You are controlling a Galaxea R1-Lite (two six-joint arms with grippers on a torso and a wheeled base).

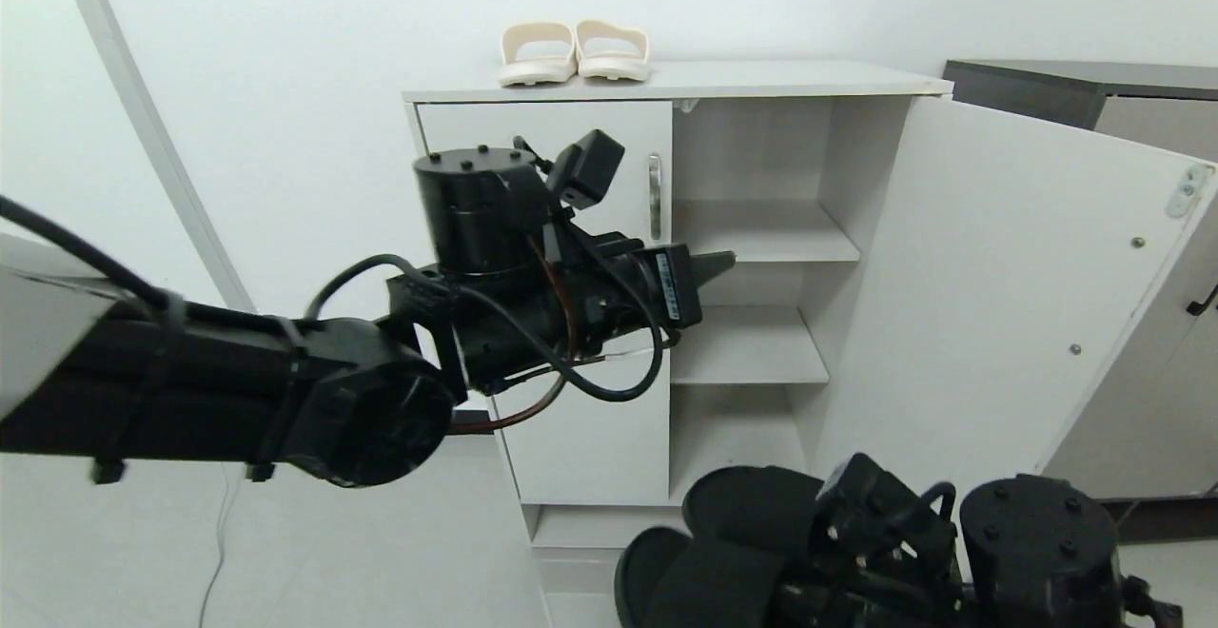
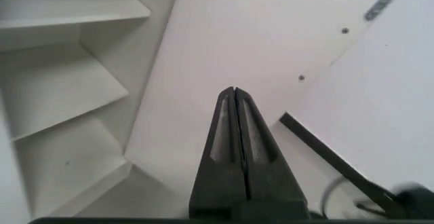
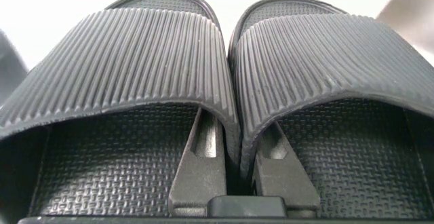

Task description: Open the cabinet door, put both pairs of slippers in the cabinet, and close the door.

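R pincer (image 3: 237, 153) grips black slippers (image 3: 156, 54) pressed together, low in front of cabinet (image 1: 685, 84) w/ right door (image 1: 999, 295) open. L pincer (image 2: 234, 142) clenched, empty, near shelves (image 1: 752, 343). Beige slippers (image 1: 576, 52) sit atop cabinet.

White cabinet (image 1: 761, 81): right door (image 1: 990, 304) swung open, left door (image 1: 590, 438) shut; cream slippers (image 1: 576, 52) side by side on its top, toward the left. Left gripper (image 1: 718, 264) before the shut door, pointing right toward the shelves (image 1: 752, 347); black slippers (image 1: 733, 533) near, low.
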